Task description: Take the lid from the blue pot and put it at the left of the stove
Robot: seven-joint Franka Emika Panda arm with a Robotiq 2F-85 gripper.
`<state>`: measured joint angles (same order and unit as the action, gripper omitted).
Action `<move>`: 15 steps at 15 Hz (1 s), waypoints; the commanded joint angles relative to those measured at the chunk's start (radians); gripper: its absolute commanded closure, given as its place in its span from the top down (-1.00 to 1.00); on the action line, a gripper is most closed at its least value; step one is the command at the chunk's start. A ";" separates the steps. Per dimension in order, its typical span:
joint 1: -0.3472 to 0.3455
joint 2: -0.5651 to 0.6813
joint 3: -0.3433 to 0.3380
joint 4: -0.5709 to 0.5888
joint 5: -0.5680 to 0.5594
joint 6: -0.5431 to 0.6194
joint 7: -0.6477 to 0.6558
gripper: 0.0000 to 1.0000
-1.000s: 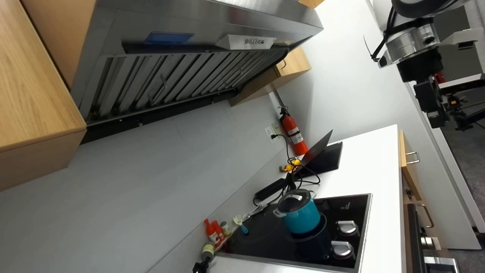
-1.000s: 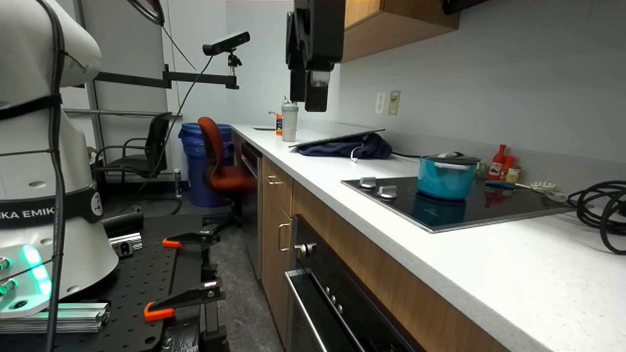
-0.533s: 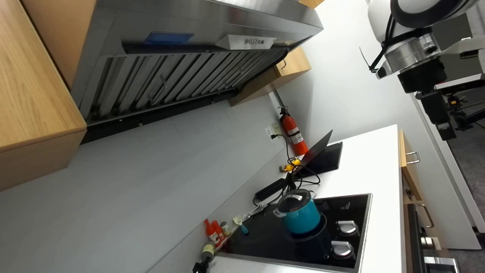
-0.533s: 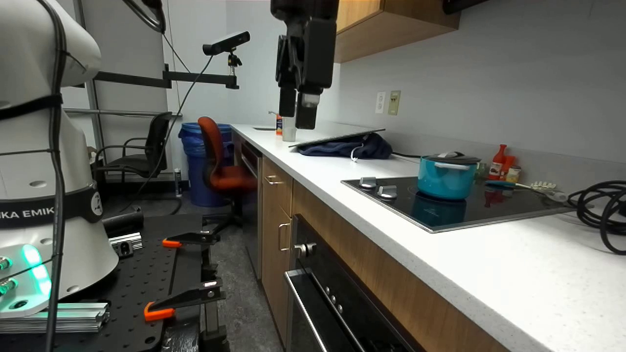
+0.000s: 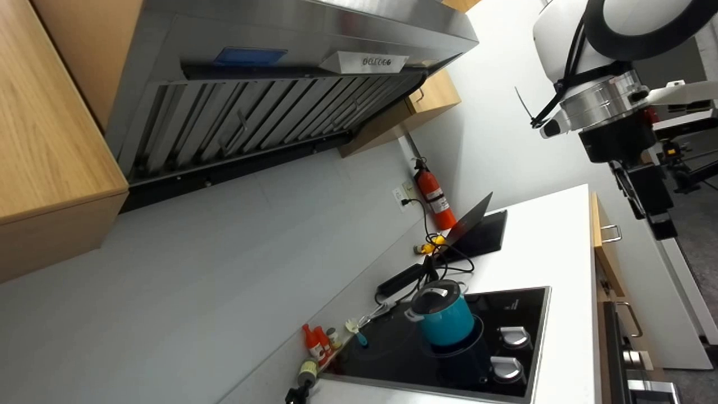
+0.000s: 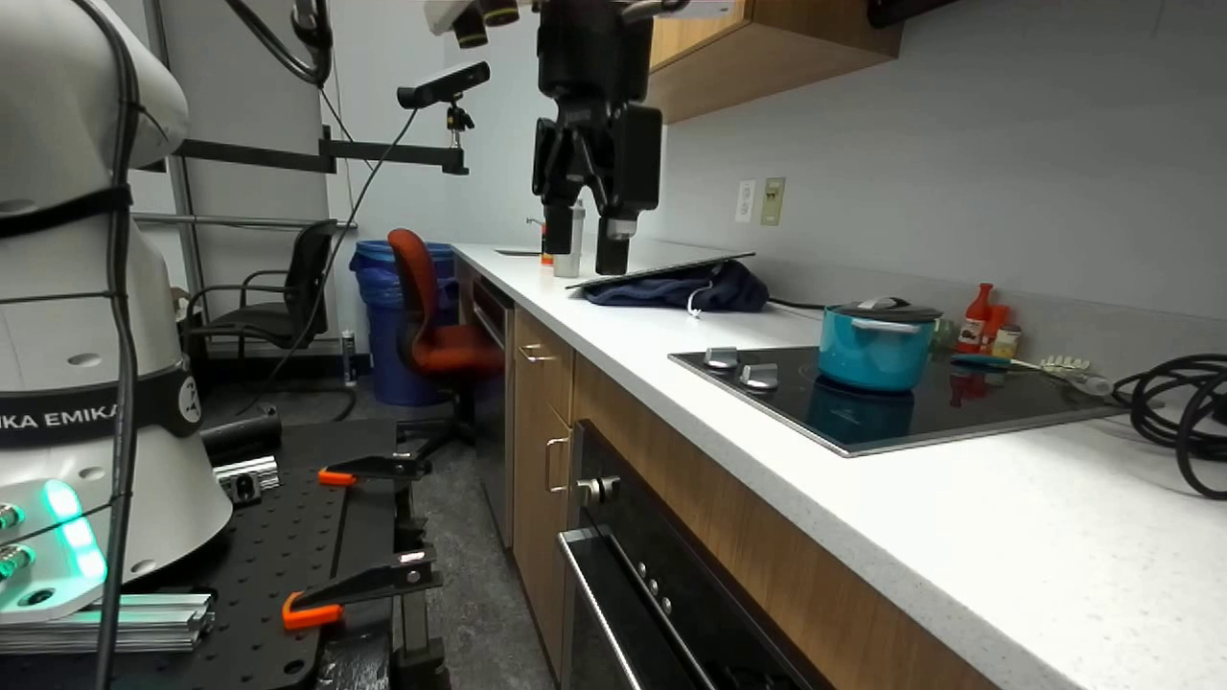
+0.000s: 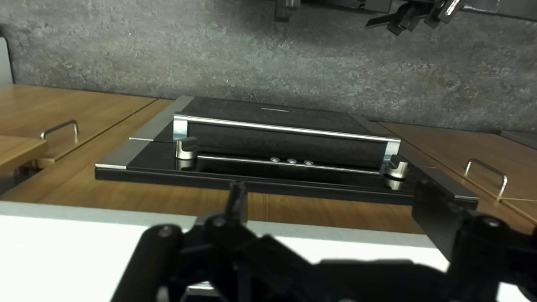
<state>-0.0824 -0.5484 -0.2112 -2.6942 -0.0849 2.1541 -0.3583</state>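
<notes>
Got a matte black gripper (image 6: 586,251) hanging point-down in mid-air, blocky fingers (image 7: 440,222) spread wide with a big gap between. Blurry in the wrist view and running off the bottom there. Then a white, finely speckled counter (image 6: 920,537) with a straight front edge, and a glossy black oven (image 7: 272,144) below it. Next up, the stove (image 6: 1016,412): flat black glass, thin metal rim, chunky silvery knobs (image 6: 759,377). Standing upright on the glass, the blue pot (image 6: 868,355), squat, smooth and round (nice teal reflection right under it). Wearing its dark lid (image 6: 891,312) in both exterior views; can't make out whether glass or metal. Lots of open air between blue pot and gripper. Farther back, red bottles (image 6: 975,321), one partly hidden behind another, then a plain grey wall (image 6: 959,172).
</notes>
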 commanded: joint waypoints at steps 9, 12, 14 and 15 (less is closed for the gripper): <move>0.091 0.000 0.057 -0.019 0.020 0.126 -0.009 1.00; 0.092 0.000 0.057 -0.019 0.020 0.126 -0.009 1.00; 0.092 0.000 0.057 -0.019 0.020 0.126 -0.009 1.00; 0.092 0.000 0.057 -0.019 0.020 0.126 -0.009 1.00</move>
<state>0.0153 -0.5486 -0.1603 -2.7148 -0.0692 2.2822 -0.3646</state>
